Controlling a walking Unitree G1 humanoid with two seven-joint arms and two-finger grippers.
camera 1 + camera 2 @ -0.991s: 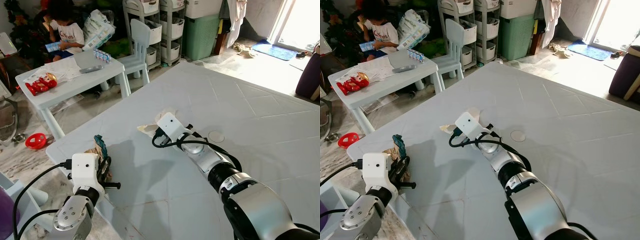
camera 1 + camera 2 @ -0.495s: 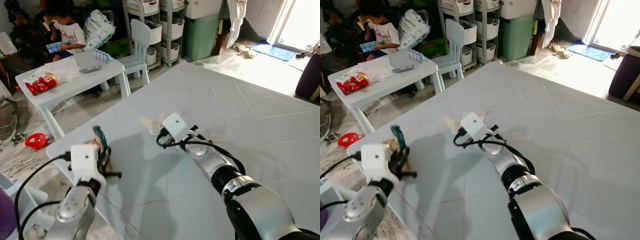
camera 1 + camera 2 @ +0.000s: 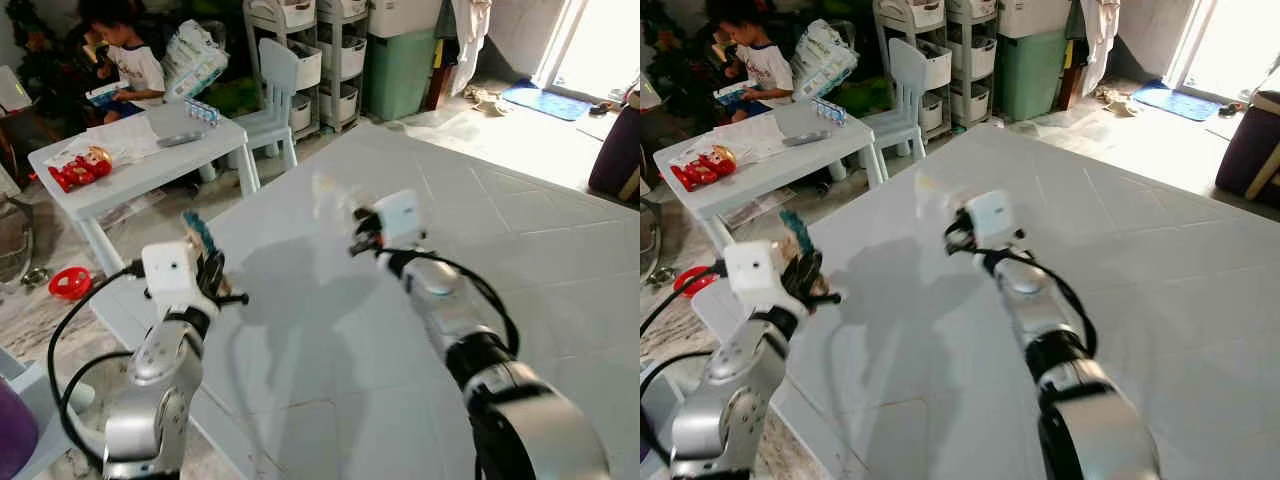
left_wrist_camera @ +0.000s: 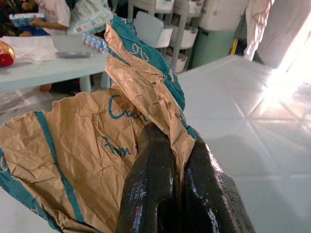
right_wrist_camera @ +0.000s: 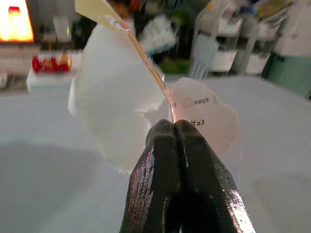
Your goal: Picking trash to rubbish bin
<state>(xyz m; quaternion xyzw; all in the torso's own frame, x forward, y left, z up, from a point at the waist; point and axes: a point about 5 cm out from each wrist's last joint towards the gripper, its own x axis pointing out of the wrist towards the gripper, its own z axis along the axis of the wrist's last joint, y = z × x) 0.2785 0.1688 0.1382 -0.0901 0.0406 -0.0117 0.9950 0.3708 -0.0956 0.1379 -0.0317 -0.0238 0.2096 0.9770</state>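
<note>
Above one grey table (image 3: pixel 520 250), two grippers' fingers each pinch one scrap: left gripper (image 4: pixel 177 145) brown paper bag (image 4: pixel 73 145), right gripper (image 5: pixel 174 131) white wrapper (image 5: pixel 116 107)

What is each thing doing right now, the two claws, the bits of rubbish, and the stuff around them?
Left claw: shut on the brown paper bag.
Brown paper bag: crumpled, held up off the white table.
Right claw: shut on the white wrapper.
White wrapper: torn, lifted clear of the table.
White table: bare where visible.
Small chair: upright, unoccupied.
</note>
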